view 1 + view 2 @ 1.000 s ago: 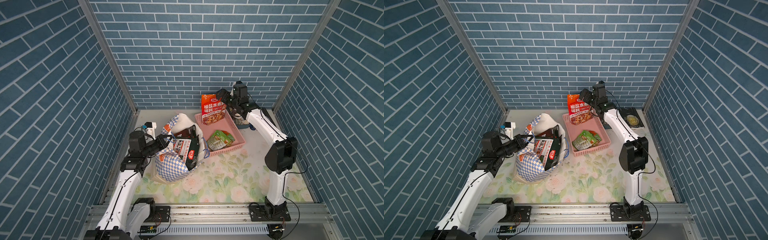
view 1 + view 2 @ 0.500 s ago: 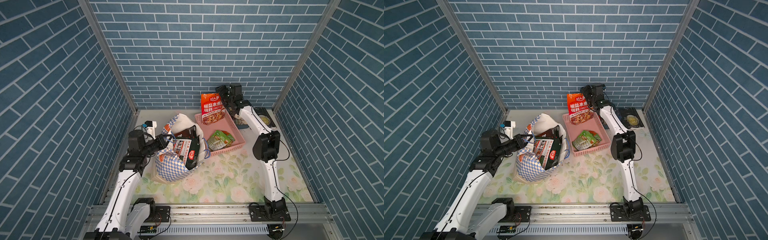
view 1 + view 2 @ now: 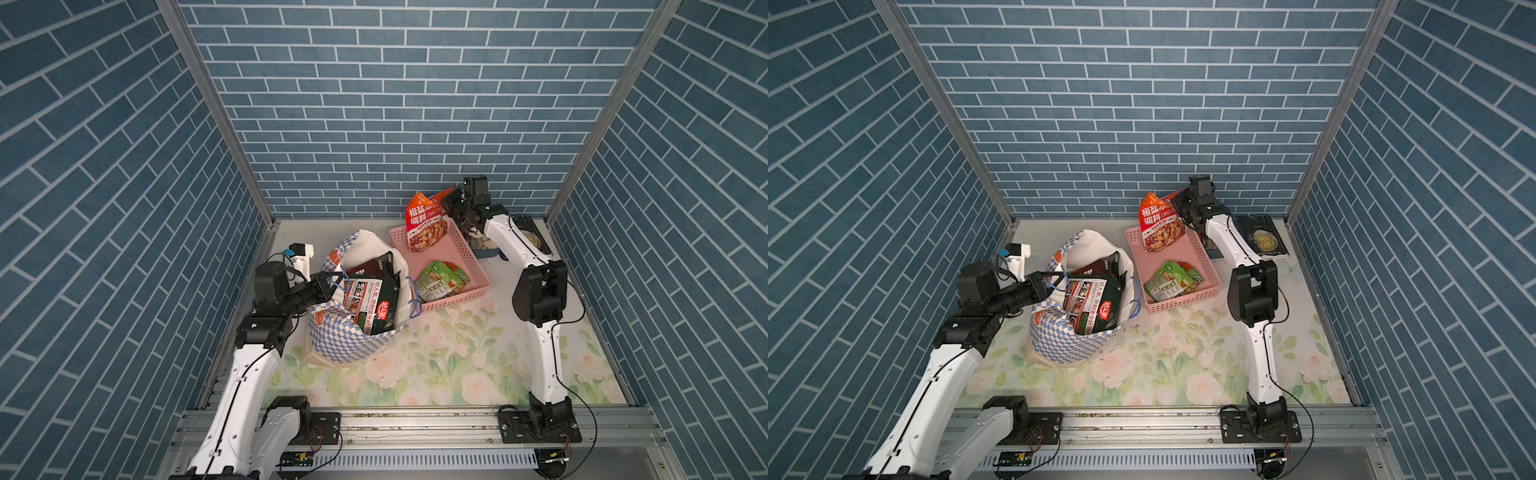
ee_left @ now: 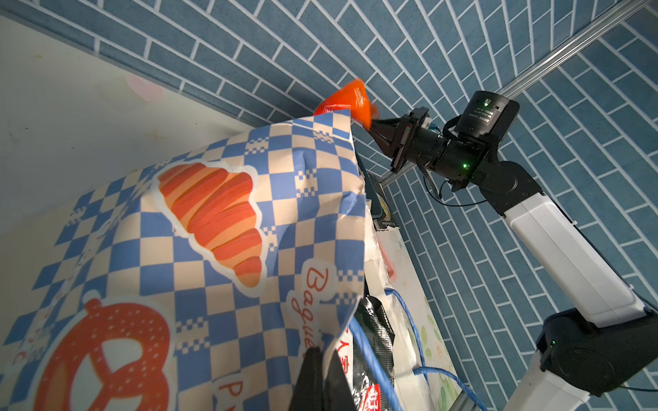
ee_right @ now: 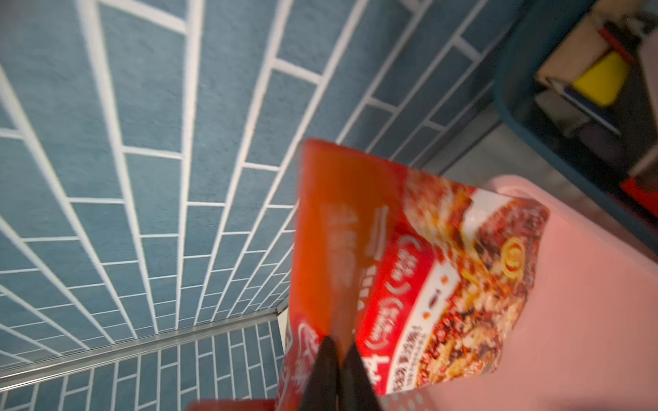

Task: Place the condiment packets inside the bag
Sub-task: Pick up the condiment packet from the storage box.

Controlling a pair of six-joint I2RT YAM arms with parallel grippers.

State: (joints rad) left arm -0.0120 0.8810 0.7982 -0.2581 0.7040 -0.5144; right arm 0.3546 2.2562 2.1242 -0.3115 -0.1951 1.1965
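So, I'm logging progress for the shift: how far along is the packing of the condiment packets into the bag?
Done: black packets sit inside the bag, whose rim the left gripper pinches. In hand: the right gripper is shut on the orange-red packet, upright at the pink basket. Left: that one and the green packet lying in the basket.

Two near-identical high front views over the whole table (image 3: 457, 365); wrist cameras close beside the bag (image 4: 213, 249) and orange-red packet (image 5: 409, 267).
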